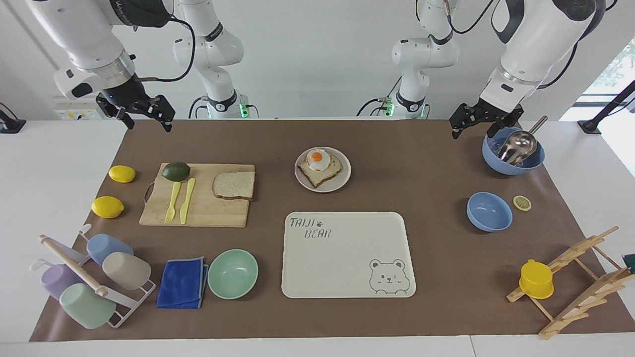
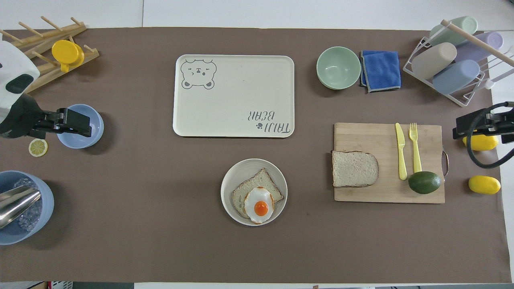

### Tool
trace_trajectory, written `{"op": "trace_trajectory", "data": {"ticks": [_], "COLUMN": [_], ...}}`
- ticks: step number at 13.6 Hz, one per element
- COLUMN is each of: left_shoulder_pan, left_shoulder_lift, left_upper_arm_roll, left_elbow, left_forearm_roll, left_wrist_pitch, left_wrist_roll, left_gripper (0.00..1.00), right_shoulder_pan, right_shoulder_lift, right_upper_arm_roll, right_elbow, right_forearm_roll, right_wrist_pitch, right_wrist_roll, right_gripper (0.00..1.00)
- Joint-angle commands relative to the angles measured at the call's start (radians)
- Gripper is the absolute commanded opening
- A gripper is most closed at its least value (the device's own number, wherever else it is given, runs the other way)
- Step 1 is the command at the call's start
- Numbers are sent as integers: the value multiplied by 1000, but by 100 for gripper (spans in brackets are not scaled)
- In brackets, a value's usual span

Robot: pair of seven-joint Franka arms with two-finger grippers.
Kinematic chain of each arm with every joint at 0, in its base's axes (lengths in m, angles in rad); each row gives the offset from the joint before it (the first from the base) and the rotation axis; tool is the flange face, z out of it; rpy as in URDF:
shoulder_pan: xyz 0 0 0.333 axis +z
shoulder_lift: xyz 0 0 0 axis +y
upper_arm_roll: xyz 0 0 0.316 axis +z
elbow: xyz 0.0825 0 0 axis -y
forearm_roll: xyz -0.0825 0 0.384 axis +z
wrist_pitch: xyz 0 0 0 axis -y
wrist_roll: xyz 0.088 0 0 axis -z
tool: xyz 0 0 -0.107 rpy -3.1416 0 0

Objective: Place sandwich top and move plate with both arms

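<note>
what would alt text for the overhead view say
A plain bread slice lies on a cutting board; a plate mid-table holds egg-topped bread. A bear-printed tray lies farther out. Both grippers, left and right, hang open at the table's ends.

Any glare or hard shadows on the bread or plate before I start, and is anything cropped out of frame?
Facing view: light is even, shadows soft; the plain speckled bread slice and round off-white plate show without glare, though a bright window sits at one edge. Overhead view: both are evenly lit, the blue bowl holding a metal scoop is cut by the frame edge.
</note>
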Motion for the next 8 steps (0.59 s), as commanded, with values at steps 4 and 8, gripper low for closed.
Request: {"op": "trace_trajectory", "data": {"ticks": [4,8], "left_shoulder_pan": [14,14], "left_shoulder_lift": [-18,-20], "left_upper_arm_roll": [-7,-7], "left_elbow": [-14,-14], "left_forearm_roll": [5,5], "left_wrist_pitch": [-11,-11], "left_wrist_roll": [7,7], "left_gripper": [100,100], "right_shoulder_pan": [-13,-4], "right_shoulder_lift": [11,1], "right_upper_arm_roll": [12,11], "right_elbow": [22,5], "right_forearm_roll": [13,25], "right_wrist_pitch": [-22,-25], "right_wrist_roll": [-22,-25], "right_gripper": [100,100]}}
